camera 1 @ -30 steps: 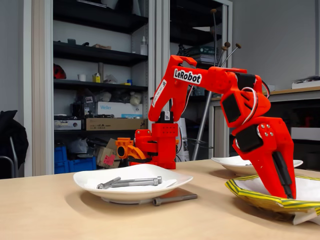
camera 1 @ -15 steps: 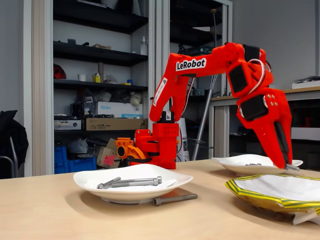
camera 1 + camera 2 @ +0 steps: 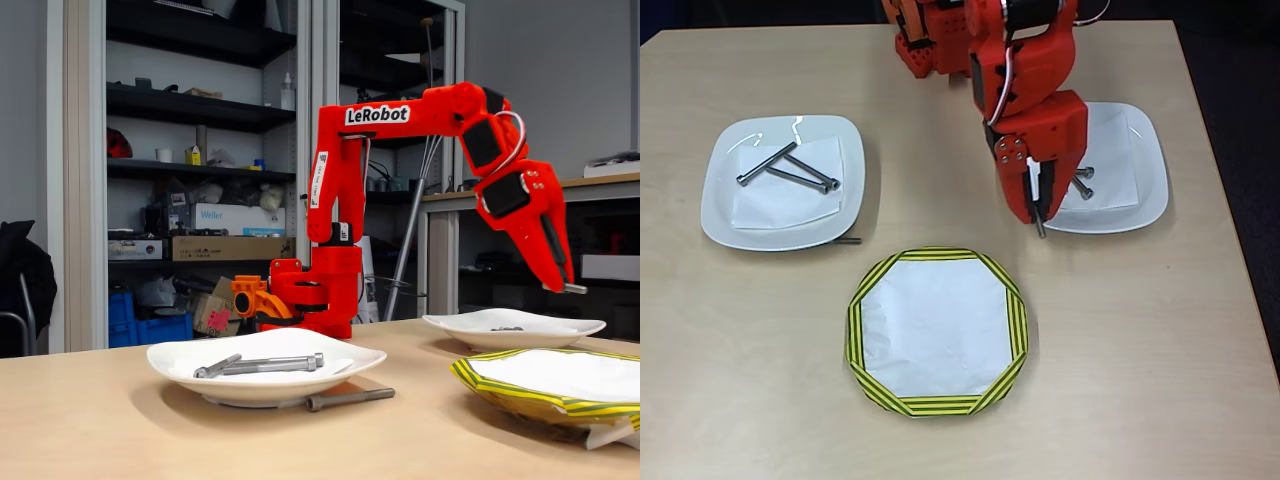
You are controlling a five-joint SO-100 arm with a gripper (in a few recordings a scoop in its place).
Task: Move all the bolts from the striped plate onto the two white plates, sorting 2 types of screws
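The red arm's gripper (image 3: pixel 1040 222) hangs in the air above the near rim of the right-hand white plate (image 3: pixel 1145 200), and from the fixed view a short stubby bolt (image 3: pixel 574 288) pokes out sideways from between its fingertips, so the jaws look clenched on it. Two more short bolts (image 3: pixel 1081 183) already lie on that plate, while three long hex-headed bolts (image 3: pixel 785 170) lie crossed on the left-hand white plate (image 3: pixel 720 215), and another long bolt (image 3: pixel 348 398) lies on the table, just at that plate's edge. The striped plate (image 3: pixel 855 330) shows a bare white centre. These bolts should be stiff, smooth steel, light for their size but apt to roll or twist out of a pinch; I'd take the long one mid-shank, across its length
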